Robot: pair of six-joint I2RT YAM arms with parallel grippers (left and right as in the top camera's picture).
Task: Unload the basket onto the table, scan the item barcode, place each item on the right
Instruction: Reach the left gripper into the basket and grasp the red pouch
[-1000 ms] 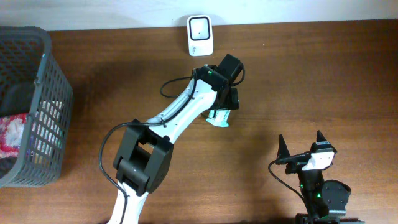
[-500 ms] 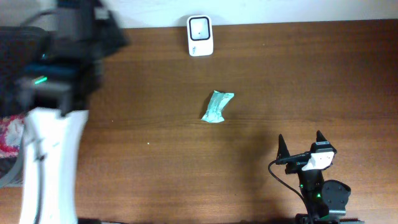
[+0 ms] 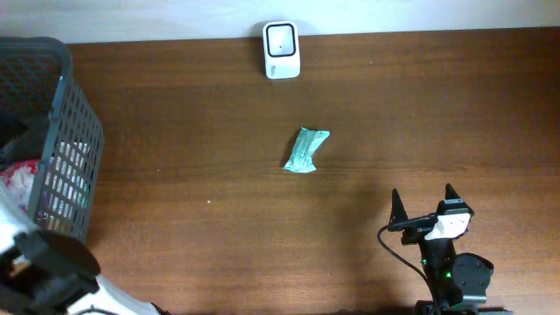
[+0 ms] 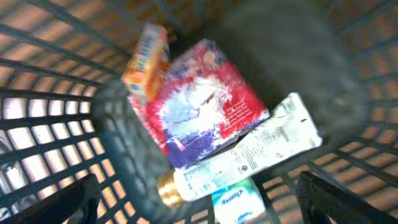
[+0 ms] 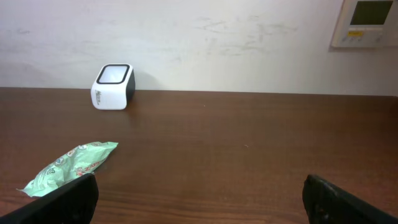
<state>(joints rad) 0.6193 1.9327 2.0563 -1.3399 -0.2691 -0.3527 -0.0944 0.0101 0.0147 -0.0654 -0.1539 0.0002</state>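
Note:
A crumpled green packet [image 3: 305,150] lies flat on the wooden table, near its middle; it also shows as the green packet [image 5: 67,167] at the left of the right wrist view. The white barcode scanner [image 3: 282,50] stands at the far edge; this scanner [image 5: 113,86] sits against the wall. My left gripper [image 4: 199,205] is open above the inside of the dark basket [image 4: 118,134], over a red-and-white packet [image 4: 202,102], a white tube [image 4: 249,155] with a gold cap and an orange item [image 4: 146,59]. My right gripper [image 3: 423,197] stands open and empty, nearer than the green packet.
The grey mesh basket [image 3: 66,166] stands at the table's left edge. Part of the left arm [image 3: 57,267] shows at the lower left corner. The white wall [image 5: 199,43] runs behind the scanner.
The left arm left the green packet at the table's middle and swung left to the basket. The packet stayed on the table. The right arm has not moved.

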